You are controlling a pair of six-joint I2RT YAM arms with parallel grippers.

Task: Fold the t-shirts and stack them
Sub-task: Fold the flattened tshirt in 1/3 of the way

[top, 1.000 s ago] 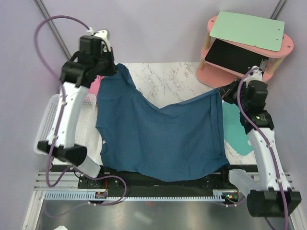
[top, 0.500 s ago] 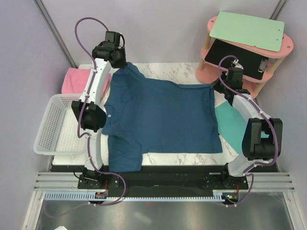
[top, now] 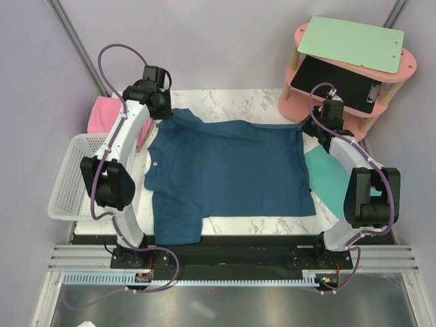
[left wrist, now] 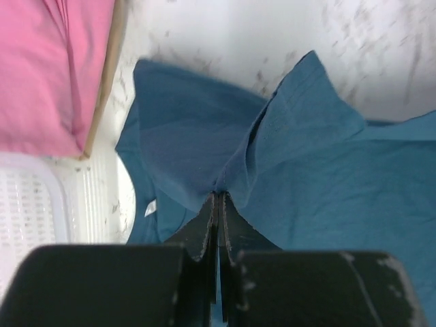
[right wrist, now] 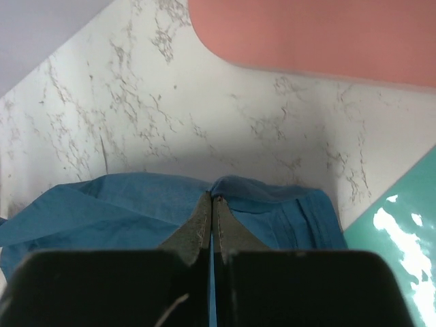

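Observation:
The dark teal-blue t-shirt (top: 228, 170) lies partly on the marble table with its far edge held up, its sleeve hanging over the front edge at the left. My left gripper (top: 163, 112) is shut on the shirt's far left corner; the left wrist view shows cloth (left wrist: 286, 157) pinched between the closed fingers (left wrist: 204, 225). My right gripper (top: 312, 126) is shut on the far right corner, with the shirt's edge (right wrist: 136, 204) pinched at the tips. The pink t-shirt (top: 107, 114) lies folded at the far left, beyond the basket, and also shows in the left wrist view (left wrist: 48, 68).
A white mesh basket (top: 71, 177) stands at the left edge. A turquoise mat (top: 330, 177) lies under the shirt's right side. A pink two-tier shelf (top: 354, 65) with a green board and a black tablet stands at the back right.
Both grippers carried the lifted shirt back and are still lowering it to the table. In the last half second the left gripper drew slightly nearer and leftward; the right moved only a little.

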